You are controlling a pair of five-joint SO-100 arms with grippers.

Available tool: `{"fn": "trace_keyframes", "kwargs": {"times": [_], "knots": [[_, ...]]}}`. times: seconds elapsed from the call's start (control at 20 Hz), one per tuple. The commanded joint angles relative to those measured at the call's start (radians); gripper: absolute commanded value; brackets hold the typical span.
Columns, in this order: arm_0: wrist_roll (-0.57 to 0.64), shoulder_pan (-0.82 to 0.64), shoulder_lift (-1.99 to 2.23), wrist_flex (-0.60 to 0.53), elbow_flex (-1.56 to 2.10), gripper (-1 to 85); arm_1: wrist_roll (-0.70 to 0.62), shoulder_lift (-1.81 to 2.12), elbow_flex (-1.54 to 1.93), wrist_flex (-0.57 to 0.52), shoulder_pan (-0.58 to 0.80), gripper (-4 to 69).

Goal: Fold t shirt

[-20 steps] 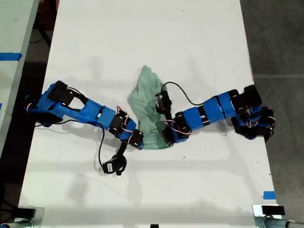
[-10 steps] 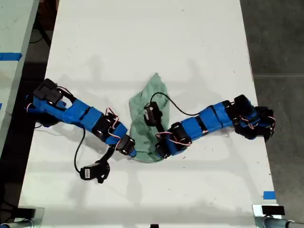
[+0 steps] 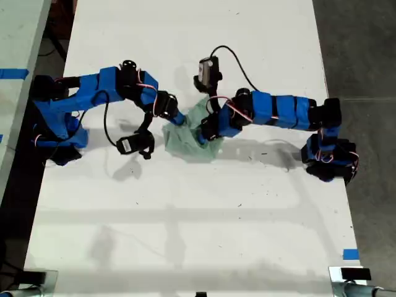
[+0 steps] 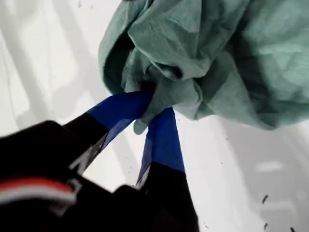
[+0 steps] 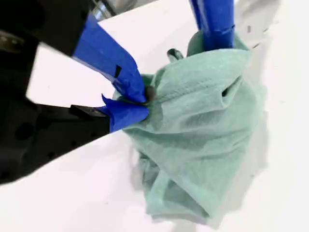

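The t shirt [image 3: 189, 139] is a pale mint-green bunched heap near the middle of the white table [image 3: 204, 223], between two blue arms. In the first wrist view my first gripper [image 4: 154, 104] is shut on a gathered fold of the t shirt [image 4: 207, 53]. In the second wrist view my second gripper [image 5: 140, 104] pinches a hem of the t shirt [image 5: 203, 130], and the other gripper's blue finger [image 5: 215, 24] holds the cloth's far side. The wrist views do not show which arm is which. In the exterior view one gripper [image 3: 177, 117] meets the cloth from that view's left, the other [image 3: 207, 130] from its right.
A wrist camera [image 3: 133, 145] is fixed on a bracket beside the gripper on the exterior view's left. Blue tape [image 3: 350, 253] marks the table near that view's lower right. A second tabletop [image 3: 15, 74] lies at its left edge, dark floor [image 3: 365, 62] at its right.
Both arms swung toward the top of the exterior view, dragging the t shirt's lower end up with them. The cloth went from a long strip to a compact bunched heap.
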Motion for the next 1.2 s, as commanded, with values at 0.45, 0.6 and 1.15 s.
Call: {"fn": "trace_keyframes", "kwargs": {"times": [0.45, 0.6, 1.15], "knots": [[0.239, -0.351, 0.002, 0.020, -0.064, 18.9, -0.100, 0.232, 0.244, 0.117, 0.348, 42.1], [0.233, -0.423, 0.305, 0.135, -0.147, 9.0, -0.107, 0.472, 0.279, 0.183, 0.357, 39.6], [-0.064, 0.005, 1.996, -0.472, 1.669, -0.3, 0.097, 1.957, 1.664, -0.011, -0.166, 1.3]]}}
